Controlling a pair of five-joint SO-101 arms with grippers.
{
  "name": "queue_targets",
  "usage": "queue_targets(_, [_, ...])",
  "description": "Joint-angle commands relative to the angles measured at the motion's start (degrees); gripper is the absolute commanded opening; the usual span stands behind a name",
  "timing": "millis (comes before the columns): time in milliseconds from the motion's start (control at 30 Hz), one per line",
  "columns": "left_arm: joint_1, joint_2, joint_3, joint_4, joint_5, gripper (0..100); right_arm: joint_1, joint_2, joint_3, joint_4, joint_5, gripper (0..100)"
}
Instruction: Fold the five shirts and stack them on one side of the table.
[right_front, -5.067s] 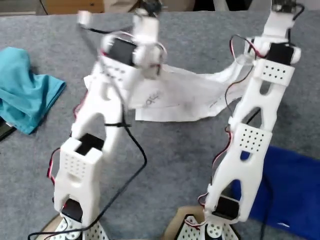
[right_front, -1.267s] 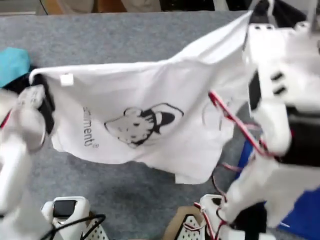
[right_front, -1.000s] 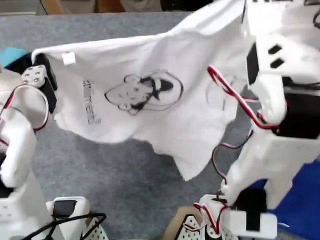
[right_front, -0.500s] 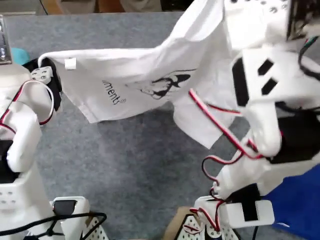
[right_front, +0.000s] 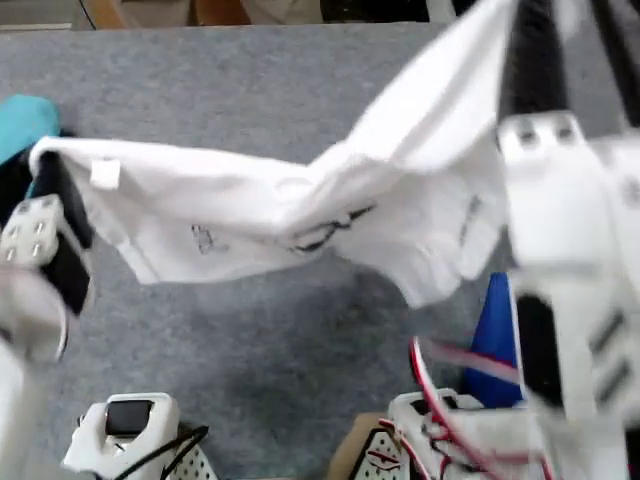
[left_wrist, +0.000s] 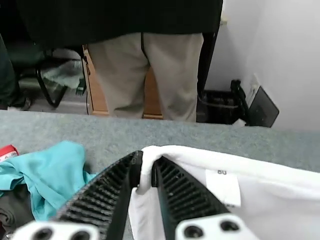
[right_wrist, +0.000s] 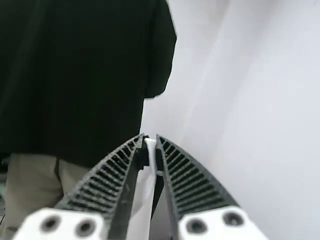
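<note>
— White shirt (right_front: 300, 215): where is it?
— Off the table (right_front: 250, 90), slung in the air between the two arms. One end is pinched at the left of the high view and the other at the upper right. The right end sits higher, so the cloth slopes down toward the left.
— What have the left fingers (left_wrist: 180, 190) got?
— They are closed narrow on a rolled edge of the shirt; hem or collar, I cannot say. The cloth comes up through the thin gap between them and curls over at the tips. A small sewn label (left_wrist: 222, 187) lies on the fabric just beside them.
— And the right fingers (right_wrist: 185, 185)?
— Much the same: nearly together, with a thin strip of white fabric clamped between the tips and hanging down between the ribbed inner faces.
— Is the shirt spread flat?
— No. It sags in the middle and bunches into folds. A dark print (right_front: 330, 228) shows on it, partly swallowed by the creases. A loose flap droops from the right part, above the grey table.
— Other shirts?
— A teal shirt (right_front: 22, 120) lies crumpled at the table's far left edge, just beyond the left arm (right_front: 35, 270). A blue shirt (right_front: 500, 330) lies on the table at the near right, beside the right arm (right_front: 565, 260), which hides part of it.
</note>
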Motion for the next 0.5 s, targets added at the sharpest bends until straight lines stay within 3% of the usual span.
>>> queue_targets(0, [-0.35,0.22,-2.55,0.79,-0.18,2,-0.75,-4.09,-1.27,0.18,0.35,0.5])
queue_targets(233, [0.0,-7.34,-0.44,0.79,-0.18,2,-0.75,-8.4,-1.27,3.78,0.44,0.5])
queue_targets(467, [-0.26,-10.42,20.13,-4.4,-0.35,2,-0.84,-4.62,9.89,6.15,0.18,0.5])
